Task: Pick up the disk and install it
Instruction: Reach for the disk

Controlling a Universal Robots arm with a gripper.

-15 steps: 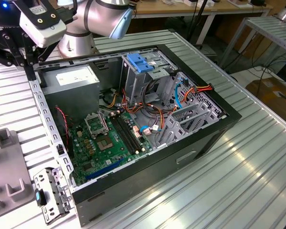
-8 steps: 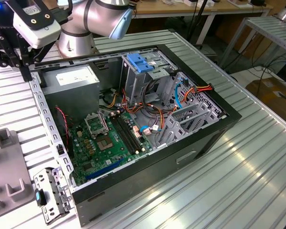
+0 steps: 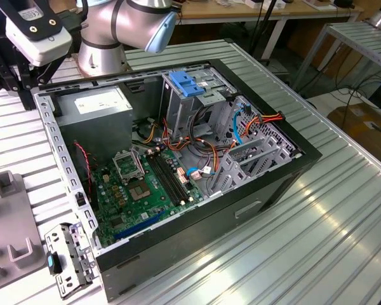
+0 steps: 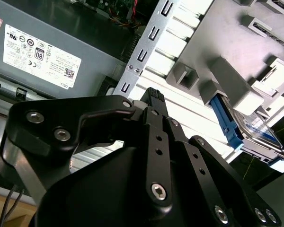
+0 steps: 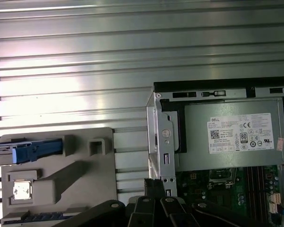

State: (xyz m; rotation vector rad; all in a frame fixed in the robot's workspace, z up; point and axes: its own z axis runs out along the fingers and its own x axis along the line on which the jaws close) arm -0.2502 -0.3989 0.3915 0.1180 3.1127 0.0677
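Surface: ribbed aluminium table (image 3: 343, 210), flat and bare around the work.

Open computer case (image 3: 178, 248) lies on its side on the table. The pincer (image 5: 154, 187) hangs above the case's metal side frame. The grey power supply (image 5: 199, 156) is just to one side of the pincer, inside the case.

Grey fixture plate (image 5: 61, 189) sits on the table outside the case, on the pincer's other side. A strip of bare slats lies between it and the case.

The disk (image 5: 33, 150) stands on edge in a slot of the fixture, well apart from the pincer and at the plate's far end from it. The blue rail faces the pincer, with the label face (image 4: 255, 132) beyond it. The disk's long axis looks roughly parallel to the line along which the pincer's links spread, so its thin dimension runs across that line.

Room: raised grey blocks stand close beside the disk on the plate. The space above it looks open.

Pincer: in both wrist views the fingertips appear drawn together, with nothing between them. It touches nothing.
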